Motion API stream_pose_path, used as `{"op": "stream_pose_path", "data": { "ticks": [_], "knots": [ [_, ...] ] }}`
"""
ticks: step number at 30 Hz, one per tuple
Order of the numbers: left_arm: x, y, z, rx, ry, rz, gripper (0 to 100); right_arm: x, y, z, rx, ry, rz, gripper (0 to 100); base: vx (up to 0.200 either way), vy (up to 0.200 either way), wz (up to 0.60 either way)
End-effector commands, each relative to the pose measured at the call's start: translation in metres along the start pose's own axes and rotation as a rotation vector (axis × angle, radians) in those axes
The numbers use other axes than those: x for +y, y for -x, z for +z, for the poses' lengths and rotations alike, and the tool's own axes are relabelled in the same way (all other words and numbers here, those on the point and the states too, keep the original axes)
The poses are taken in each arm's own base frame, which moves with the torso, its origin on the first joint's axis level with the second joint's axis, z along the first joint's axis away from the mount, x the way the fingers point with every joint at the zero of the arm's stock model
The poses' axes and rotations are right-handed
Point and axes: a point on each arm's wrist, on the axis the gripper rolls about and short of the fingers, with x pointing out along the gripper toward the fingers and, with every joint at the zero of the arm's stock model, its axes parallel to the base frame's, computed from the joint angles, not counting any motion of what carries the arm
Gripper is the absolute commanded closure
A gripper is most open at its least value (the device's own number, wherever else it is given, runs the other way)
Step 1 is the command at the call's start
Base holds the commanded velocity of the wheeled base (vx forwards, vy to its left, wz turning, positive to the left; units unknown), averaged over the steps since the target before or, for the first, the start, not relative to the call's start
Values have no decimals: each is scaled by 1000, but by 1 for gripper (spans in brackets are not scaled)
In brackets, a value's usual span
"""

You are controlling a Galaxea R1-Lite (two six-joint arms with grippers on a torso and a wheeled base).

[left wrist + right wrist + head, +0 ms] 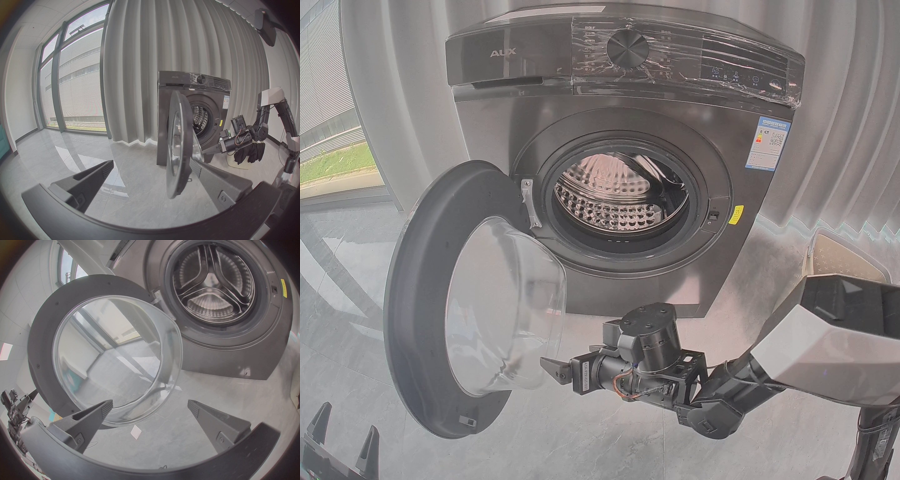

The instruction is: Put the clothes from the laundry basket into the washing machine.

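Observation:
The grey washing machine (625,187) stands with its round door (469,300) swung wide to my left, and the steel drum (619,190) shows bare metal. My right gripper (556,370) hangs low in front of the machine, pointing at the door's glass bowl (115,358); its fingers (90,415) are open with nothing between them. My left gripper (344,434) is open and empty, low at the far left. In the left wrist view, dark clothes (250,152) hang over a pale laundry basket (239,165) beside the machine, just behind my right arm.
The pale basket rim (844,256) sits on the floor right of the machine, partly behind my right arm. White curtains (140,78) hang behind the machine and tall windows (75,78) are on the left. Grey tiled floor (562,437) lies open in front.

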Motion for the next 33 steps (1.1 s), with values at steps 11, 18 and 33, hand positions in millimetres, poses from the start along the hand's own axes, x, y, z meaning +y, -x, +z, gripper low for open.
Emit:
{"op": "stream_pose_path", "data": {
  "ticks": [11, 18, 33],
  "knots": [
    [0, 0, -5, 4, 0, 1, 0, 9, 15, 10, -42, 3, 27, 0, 0, 0, 0],
    [0, 0, -5, 4, 0, 1, 0, 8, 77, 42, -134, 65, 8, 0, 0, 0, 0],
    [0, 0, -5, 4, -2, 1, 0, -20, 182, 64, -290, 123, -96, 0, 0, -173, 0]
  ]
}}
